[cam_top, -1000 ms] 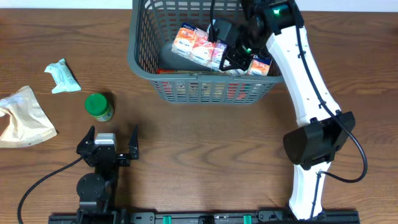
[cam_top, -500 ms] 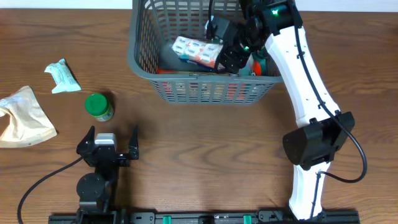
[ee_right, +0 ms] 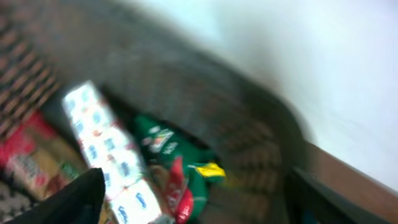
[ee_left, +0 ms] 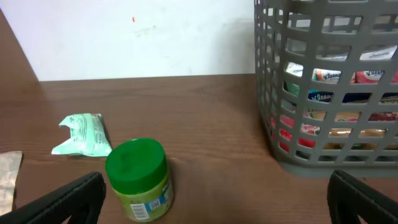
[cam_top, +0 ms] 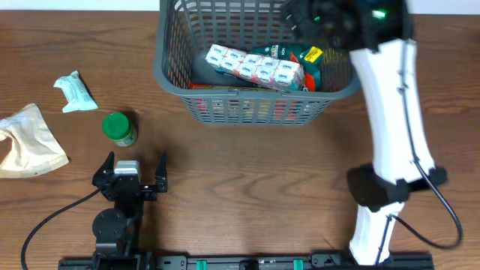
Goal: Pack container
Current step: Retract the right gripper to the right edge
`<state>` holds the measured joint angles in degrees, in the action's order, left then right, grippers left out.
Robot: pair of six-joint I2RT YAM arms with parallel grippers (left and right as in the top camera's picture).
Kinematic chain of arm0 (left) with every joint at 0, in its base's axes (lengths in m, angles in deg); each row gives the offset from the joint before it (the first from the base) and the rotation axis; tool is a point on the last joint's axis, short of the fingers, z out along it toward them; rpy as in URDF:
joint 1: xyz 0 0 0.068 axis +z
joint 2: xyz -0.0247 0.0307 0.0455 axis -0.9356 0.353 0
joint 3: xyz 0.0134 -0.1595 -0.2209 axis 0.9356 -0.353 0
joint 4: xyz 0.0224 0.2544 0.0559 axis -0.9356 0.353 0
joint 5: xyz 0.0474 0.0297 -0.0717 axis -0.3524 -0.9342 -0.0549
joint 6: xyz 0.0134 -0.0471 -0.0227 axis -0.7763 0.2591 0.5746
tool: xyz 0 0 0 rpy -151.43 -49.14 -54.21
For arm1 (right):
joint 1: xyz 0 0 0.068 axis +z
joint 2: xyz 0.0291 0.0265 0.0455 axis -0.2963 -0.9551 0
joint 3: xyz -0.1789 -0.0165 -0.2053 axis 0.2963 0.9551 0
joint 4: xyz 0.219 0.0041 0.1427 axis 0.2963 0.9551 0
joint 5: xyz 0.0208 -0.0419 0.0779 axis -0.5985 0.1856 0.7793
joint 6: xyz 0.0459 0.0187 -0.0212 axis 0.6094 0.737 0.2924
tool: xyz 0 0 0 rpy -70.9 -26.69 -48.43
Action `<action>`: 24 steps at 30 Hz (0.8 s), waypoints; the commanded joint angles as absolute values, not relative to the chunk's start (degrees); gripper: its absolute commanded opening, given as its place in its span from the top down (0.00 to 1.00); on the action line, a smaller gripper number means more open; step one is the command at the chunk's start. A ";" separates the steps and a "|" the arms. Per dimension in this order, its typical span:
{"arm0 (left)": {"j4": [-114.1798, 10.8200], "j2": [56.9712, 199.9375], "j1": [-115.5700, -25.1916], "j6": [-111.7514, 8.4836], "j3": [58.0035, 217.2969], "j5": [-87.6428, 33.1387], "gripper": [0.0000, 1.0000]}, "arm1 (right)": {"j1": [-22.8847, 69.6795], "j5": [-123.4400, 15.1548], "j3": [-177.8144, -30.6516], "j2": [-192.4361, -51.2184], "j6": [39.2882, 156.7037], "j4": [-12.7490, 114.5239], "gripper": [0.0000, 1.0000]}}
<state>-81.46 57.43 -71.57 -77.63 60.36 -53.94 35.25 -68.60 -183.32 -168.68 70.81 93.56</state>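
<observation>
Black right gripper [cam_top: 319,22], blurred, jaws apart and empty, hangs above the far right corner of the large grey slotted plastic basket [cam_top: 162,71], which sits at the table's far side, middle. Inside, a white row of small printed packs [cam_top: 255,66] lies on a green snack bag [cam_top: 296,54] and red packets [cam_top: 281,111]. Left gripper [cam_top: 136,161] sits at the near side, jaws apart, empty. Near it: green-lidded jar [cam_top: 119,127], pale green packet [cam_top: 75,91], beige pouch [cam_top: 28,142], all on the brown wooden table [cam_top: 247,187].
</observation>
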 commanded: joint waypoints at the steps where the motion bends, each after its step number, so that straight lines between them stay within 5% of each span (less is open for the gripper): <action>1: -80.63 57.04 -71.44 -78.22 58.62 -54.40 0.01 | 31.85 -78.72 -186.34 -161.38 86.26 95.84 0.10; 4: -80.63 57.04 -71.44 -78.22 58.62 -54.40 0.01 | 28.46 -82.02 -186.34 -157.14 93.27 100.08 0.01; 24: -80.63 57.04 -71.44 -78.22 58.62 -54.40 0.01 | 19.30 -84.69 -186.29 -148.61 92.82 108.19 0.01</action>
